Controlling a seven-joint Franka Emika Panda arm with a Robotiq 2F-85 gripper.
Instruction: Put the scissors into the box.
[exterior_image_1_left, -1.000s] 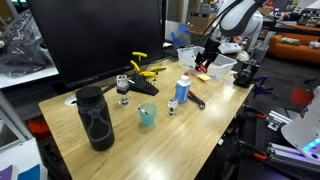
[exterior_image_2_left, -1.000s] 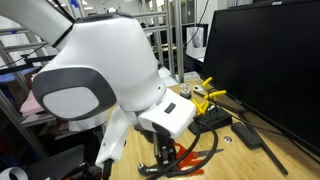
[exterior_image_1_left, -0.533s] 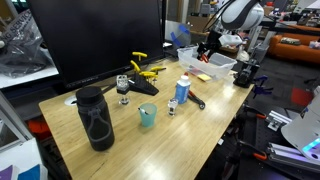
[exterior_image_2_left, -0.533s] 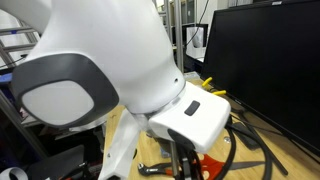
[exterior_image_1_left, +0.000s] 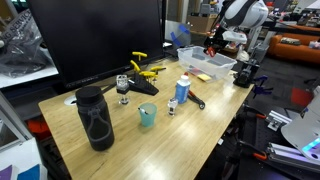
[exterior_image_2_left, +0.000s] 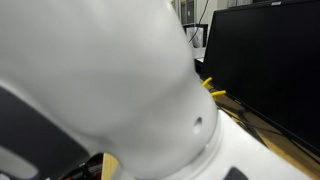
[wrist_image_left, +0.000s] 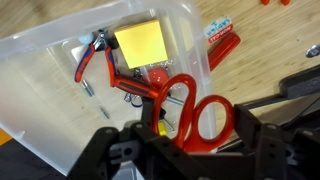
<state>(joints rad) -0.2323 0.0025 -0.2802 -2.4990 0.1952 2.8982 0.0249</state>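
Scissors (wrist_image_left: 196, 112), red-handled, hang clamped in the hand (wrist_image_left: 180, 148) above the box (wrist_image_left: 40, 80) containing a yellow notepad (wrist_image_left: 140, 42).

Bright, even room light, only soft shadows on the worktop (exterior_image_1_left: 200, 135). In an exterior view the arm (exterior_image_2_left: 100, 90) fills much of it, washed-out white and totally unfocused. Wrist view's soft, and the end effector (wrist_image_left: 185, 145) up close is dark and blurry.

The box (exterior_image_1_left: 212, 64) sits at the far right end of the table (exterior_image_1_left: 180, 130). The scissors (wrist_image_left: 196, 112) hang in the gripper (wrist_image_left: 190, 140) just over it. A pad (wrist_image_left: 140, 42) and pliers (wrist_image_left: 103, 60) lie inside. The cup (exterior_image_1_left: 147, 116) stands left of the small bottle (exterior_image_1_left: 182, 90).
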